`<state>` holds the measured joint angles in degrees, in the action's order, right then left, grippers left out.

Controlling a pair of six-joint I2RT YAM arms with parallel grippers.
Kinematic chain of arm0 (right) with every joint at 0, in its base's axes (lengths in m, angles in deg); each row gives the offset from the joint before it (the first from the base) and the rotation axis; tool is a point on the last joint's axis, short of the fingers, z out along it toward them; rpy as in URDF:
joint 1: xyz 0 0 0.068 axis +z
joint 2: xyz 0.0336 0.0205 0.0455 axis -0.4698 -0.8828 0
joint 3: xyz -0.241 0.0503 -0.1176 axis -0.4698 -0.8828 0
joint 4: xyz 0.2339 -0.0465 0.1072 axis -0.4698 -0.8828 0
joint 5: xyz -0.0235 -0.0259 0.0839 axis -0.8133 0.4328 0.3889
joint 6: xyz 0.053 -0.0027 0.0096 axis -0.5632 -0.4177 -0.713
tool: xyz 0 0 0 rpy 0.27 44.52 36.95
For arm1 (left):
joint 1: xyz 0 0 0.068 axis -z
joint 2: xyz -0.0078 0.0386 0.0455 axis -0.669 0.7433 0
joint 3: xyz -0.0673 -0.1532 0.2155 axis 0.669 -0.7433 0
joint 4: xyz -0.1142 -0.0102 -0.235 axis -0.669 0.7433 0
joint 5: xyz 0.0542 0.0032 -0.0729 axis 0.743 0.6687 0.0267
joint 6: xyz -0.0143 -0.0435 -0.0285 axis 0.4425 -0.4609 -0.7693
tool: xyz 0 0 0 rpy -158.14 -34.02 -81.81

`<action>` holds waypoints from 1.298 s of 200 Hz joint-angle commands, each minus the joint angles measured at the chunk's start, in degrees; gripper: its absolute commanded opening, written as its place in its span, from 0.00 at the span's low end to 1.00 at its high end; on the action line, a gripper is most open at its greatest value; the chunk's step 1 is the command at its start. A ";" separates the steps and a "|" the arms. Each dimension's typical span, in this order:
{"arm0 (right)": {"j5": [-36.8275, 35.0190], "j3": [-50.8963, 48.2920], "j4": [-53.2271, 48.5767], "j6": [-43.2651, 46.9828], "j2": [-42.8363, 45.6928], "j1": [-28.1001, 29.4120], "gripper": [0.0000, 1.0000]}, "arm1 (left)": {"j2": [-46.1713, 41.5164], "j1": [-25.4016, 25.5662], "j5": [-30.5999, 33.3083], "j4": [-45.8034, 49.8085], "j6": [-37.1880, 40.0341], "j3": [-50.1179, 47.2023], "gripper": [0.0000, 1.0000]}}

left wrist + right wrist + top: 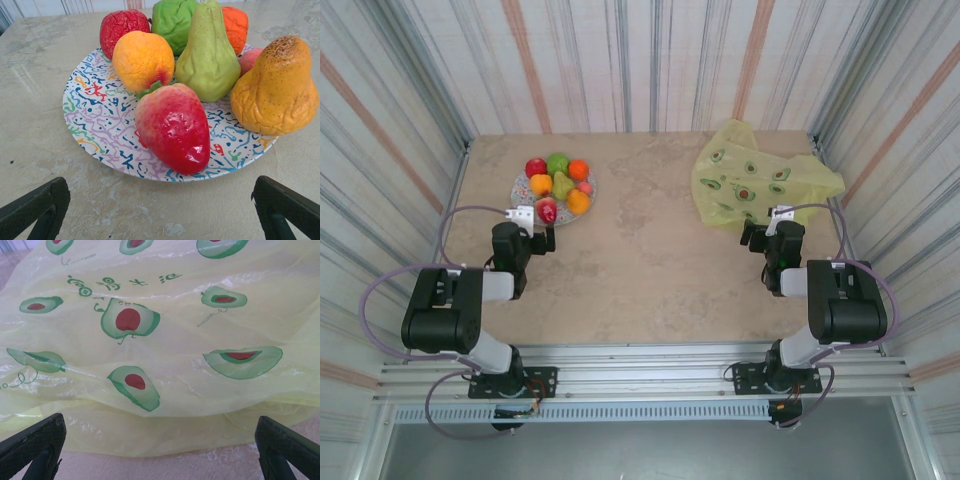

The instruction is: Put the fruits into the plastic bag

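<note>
Pre-grasp: left end effector [160,220] & right end effector [160,455] hovering, jaws apart; nxt grabbing strawberry [172,127], opening bag [165,365].

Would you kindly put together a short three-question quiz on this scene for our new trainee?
1. True or false: the left gripper and the right gripper both stand open, holding nothing.
2. Which fruit on the plate lies nearest the left gripper? A) green pear B) strawberry C) orange fruit
3. Fill in: the plastic bag lies just ahead of the ___ gripper.

Key: 1 true; 2 B; 3 right.
</note>
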<state>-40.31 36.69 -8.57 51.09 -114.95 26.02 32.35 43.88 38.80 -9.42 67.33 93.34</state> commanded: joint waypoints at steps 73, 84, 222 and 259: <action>-12.99 4.46 -16.20 -4.85 14.74 1.21 0.99 | -18.61 -1.67 6.06 25.17 -11.65 5.20 0.99; -13.84 5.76 -21.46 -11.11 19.24 -0.35 0.99 | -22.49 -1.63 6.59 30.52 -16.91 6.46 0.99; -13.06 37.19 -65.57 -18.73 15.22 8.29 1.00 | -19.22 16.73 -8.77 77.18 -21.76 42.05 0.99; -7.33 42.14 -68.60 -18.62 8.33 0.83 0.96 | -13.61 19.35 -11.60 74.53 -22.23 46.86 0.99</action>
<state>-50.93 75.75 -71.98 32.89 -103.32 31.37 16.33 62.85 29.79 62.08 43.20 137.53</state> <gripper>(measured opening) 0.983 0.986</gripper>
